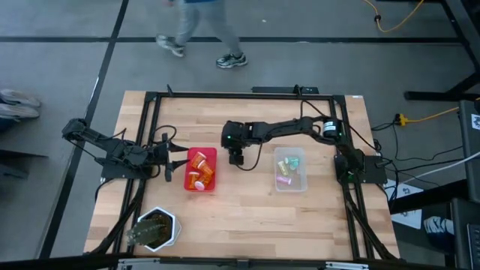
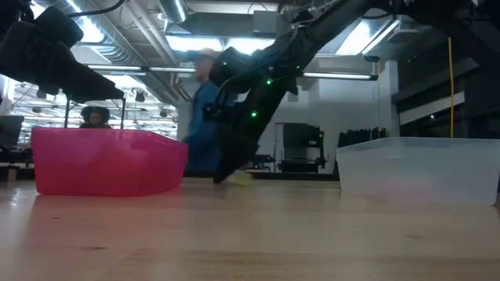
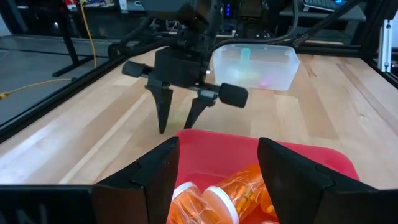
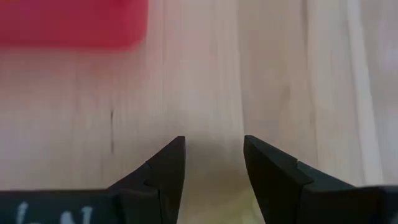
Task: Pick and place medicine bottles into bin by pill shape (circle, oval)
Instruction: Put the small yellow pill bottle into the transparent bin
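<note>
Right pincer (image 1: 238, 159) is down at the bench (image 1: 247, 217) between the two bins, fingers pointing at the wood and standing apart. In the right wrist view a pale yellow-green thing shows low between the fingers, too little of it to name; can't tell if it is gripped. In the low view the tips reach the bench surface, with a yellowish blur beside them.

Left pincer (image 1: 175, 160) hangs at the left edge of the pink bin (image 1: 189, 157), fingers spread, nothing in them.

Pink bin sits left of centre, holding orange medicine bottles (image 1: 199, 169) with white caps, lying on their sides and touching each other. Left wrist view shows them right below its own fingers.

Clear bin (image 1: 304, 182) sits right of centre, well apart from the pink one, with small pastel medicine bottles (image 1: 287, 169) inside: teal, pink and yellow-green.

White hexagonal pot (image 1: 156, 229) with dark contents near the front left corner of the bench.

A person (image 1: 204, 30) on the floor beyond the far edge; shoes in the high view.
</note>
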`<state>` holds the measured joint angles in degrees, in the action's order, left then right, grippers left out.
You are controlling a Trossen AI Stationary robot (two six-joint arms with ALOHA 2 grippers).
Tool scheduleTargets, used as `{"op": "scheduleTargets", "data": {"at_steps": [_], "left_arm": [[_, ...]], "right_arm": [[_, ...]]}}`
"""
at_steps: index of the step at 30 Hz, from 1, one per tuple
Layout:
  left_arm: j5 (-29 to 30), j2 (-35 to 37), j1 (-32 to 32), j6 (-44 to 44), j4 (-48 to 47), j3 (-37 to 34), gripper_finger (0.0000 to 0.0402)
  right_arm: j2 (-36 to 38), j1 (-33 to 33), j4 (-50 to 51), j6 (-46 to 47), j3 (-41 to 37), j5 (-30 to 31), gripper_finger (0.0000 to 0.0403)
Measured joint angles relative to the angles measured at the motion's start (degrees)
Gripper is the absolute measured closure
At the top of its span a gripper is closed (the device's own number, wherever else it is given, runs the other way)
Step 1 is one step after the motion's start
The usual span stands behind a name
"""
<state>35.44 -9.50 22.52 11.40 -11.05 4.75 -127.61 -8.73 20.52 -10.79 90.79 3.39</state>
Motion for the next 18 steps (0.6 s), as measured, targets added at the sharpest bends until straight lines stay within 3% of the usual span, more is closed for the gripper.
{"op": "scheduleTargets", "data": {"at_steps": [7,13,18], "left_arm": [[0.0,-0.02,0.0,0.0,0.0,0.0,0.019],[0.0,-0.02,0.0,0.0,-0.01,0.0,0.019],[0.02,0.0,0.0,0.0,0.0,0.0,0.019]], "right_arm": [[0.7,0.29,14.04,4.52,4.55,0.38,0.0237],[2.44,1.22,22.95,7.62,8.25,11.16,0.0237],[2.44,-0.02,28.34,11.62,8.92,8.37,0.0237]]}}
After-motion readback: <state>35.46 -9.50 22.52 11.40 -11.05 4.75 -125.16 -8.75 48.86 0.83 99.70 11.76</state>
